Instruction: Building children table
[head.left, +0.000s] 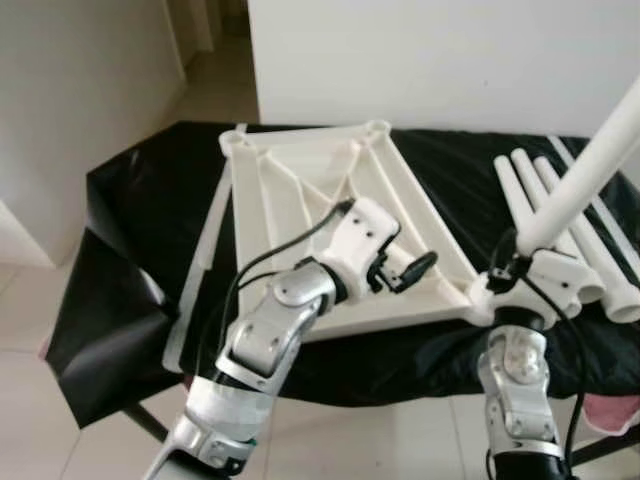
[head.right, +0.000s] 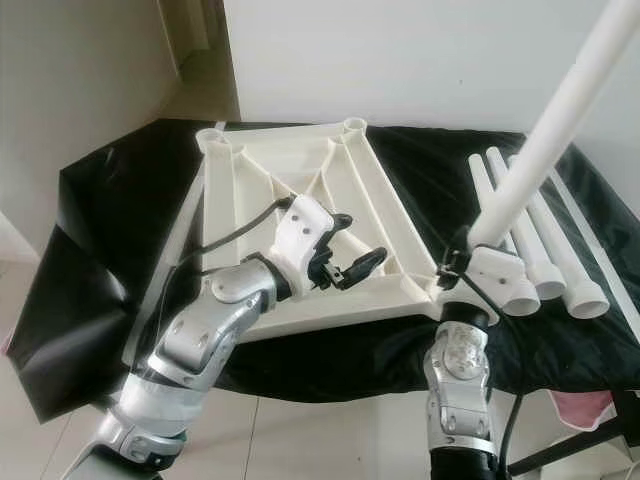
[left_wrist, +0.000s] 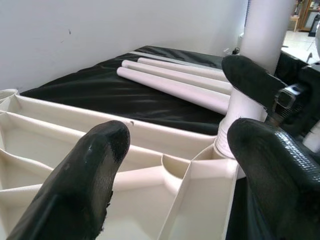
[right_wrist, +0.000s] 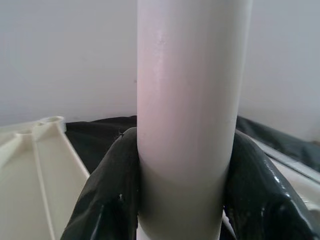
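A white tabletop (head.left: 330, 230) lies upside down on a desk (head.left: 140, 200) draped in black sheeting, its ribbed underside facing up and a round socket at each corner; it reaches from near the back wall to the desk's front edge, a little askew. The left pincer (head.left: 405, 268) hovers just above the tabletop's near edge, close to the front right corner, its two black fingers (left_wrist: 85, 185) spread apart with nothing between them; the ribs and the corner socket show between them in the left wrist view. The right pincer (right_wrist: 182, 200) is clamped on a white leg (head.right: 550, 130), one black finger on each side of the tube; the leg stands tilted, its lower end at the socket on the tabletop's front right corner and its upper end leaning up and to the right; whether it is fully seated I cannot tell. Three more legs (head.right: 540, 235) lie side by side on the black sheeting, to the right of the tabletop and apart from it.
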